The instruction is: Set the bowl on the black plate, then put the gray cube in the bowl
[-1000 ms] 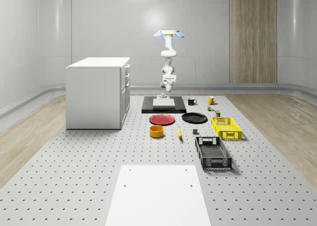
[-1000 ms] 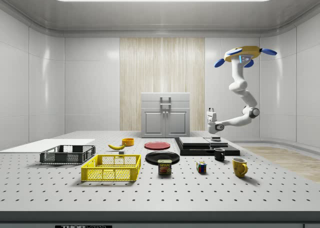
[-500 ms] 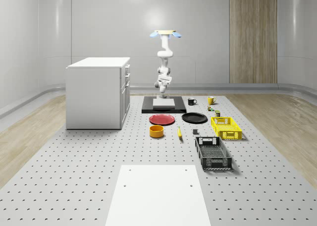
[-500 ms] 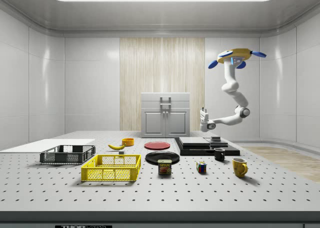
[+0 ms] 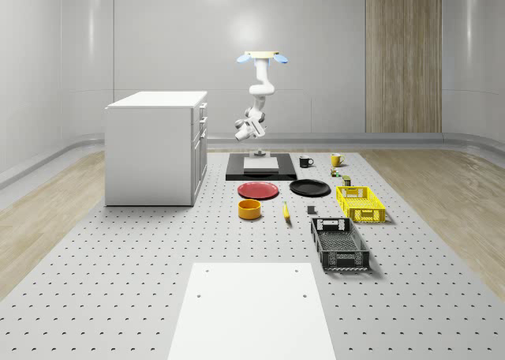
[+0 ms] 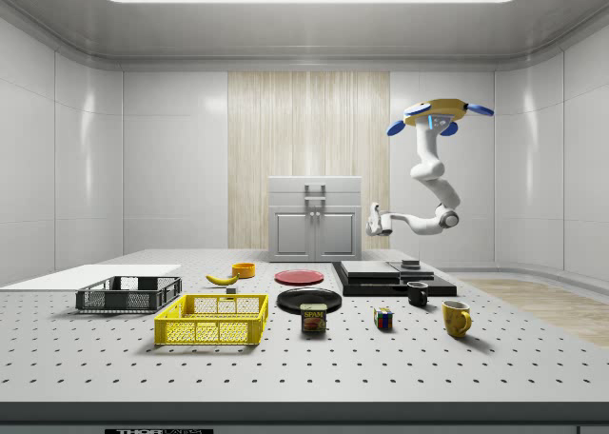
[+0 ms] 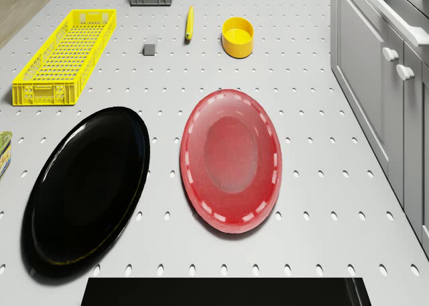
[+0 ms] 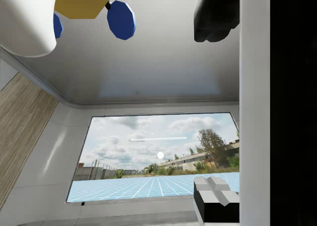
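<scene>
- A quadrotor drone with a yellow body and blue rotors [image 5: 264, 56] hovers high over a black slab platform [image 5: 261, 167] that lies near the far edge of the grey perforated bench [image 5: 118, 281].
- A white jointed arm [image 6: 425, 172] hangs bent beneath the drone; the jaws are held in the air above the platform, on the side facing the plates, and touch nothing.
- In the wrist view two dark fingertips [image 8: 216, 18] are seen well apart, so the jaws stand apart with nothing between them.
- The yellow round bowl [image 5: 249, 209] stands upright on the bare bench, nearer the bench's middle than a red round plate [image 5: 259, 190], with nothing seen in it.
- The black round plate [image 5: 309, 188] lies flat just beside the red plate, not touching it, and bears nothing.
- The small gray cube [image 5: 311, 211] rests on the bench between a yellow banana [image 5: 286, 211] and a yellow mesh crate [image 5: 360, 203], well apart from the bowl.
- A white cabinet with drawers [image 5: 156, 147] stands on the bench at the whole-scene view's left.
</scene>
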Tool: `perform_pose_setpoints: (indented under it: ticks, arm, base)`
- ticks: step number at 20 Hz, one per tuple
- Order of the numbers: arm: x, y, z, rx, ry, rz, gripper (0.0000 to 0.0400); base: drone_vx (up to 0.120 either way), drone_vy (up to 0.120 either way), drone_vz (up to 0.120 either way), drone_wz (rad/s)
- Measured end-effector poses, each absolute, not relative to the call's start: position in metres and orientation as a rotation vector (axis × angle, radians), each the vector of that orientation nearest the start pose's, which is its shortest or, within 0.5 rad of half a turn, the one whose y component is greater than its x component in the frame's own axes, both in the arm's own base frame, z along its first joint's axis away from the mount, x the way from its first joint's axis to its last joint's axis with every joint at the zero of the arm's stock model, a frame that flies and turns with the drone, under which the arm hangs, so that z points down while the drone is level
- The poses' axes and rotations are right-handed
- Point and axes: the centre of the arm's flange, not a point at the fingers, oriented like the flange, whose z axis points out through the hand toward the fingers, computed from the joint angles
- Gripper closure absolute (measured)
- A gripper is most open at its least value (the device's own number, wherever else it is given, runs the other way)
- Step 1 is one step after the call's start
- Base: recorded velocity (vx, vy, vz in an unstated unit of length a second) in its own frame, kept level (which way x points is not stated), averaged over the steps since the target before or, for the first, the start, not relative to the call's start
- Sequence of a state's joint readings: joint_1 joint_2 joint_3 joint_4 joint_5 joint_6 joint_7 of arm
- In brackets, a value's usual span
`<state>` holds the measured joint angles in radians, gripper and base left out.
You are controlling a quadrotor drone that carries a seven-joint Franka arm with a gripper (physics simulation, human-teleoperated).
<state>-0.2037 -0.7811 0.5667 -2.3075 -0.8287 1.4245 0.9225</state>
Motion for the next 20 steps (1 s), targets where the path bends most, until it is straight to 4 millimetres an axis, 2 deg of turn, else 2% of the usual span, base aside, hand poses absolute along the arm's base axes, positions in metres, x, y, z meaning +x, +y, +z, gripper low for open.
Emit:
perform_pose_setpoints:
  ticks: [3, 6, 8, 10, 13, 20]
  arm:
    - [0.304, 0.097, 0.574, 1.324, -0.560, 0.689, 0.0000]
    - [0.306, 0.078, 0.531, 0.869, -0.374, 0.752, 0.0000]
    - [0.306, 0.061, 0.513, 0.628, -0.275, 0.772, 0.0000]
    - [0.307, 0.045, 0.503, 0.446, -0.198, 0.781, 0.0000]
    - [0.307, 0.027, 0.496, 0.262, -0.119, 0.786, 0.0000]
    - [0.307, 0.008, 0.491, 0.074, -0.036, 0.785, 0.0000]
  base:
    - [0.120, 0.000, -0.120, 0.000]
    - [0.120, 0.000, -0.120, 0.000]
    - [0.120, 0.000, -0.120, 0.000]
    - [0.120, -0.100, -0.120, 0.000]
    - [0.120, -0.120, -0.120, 0.000]
    - [0.120, -0.120, -0.120, 0.000]
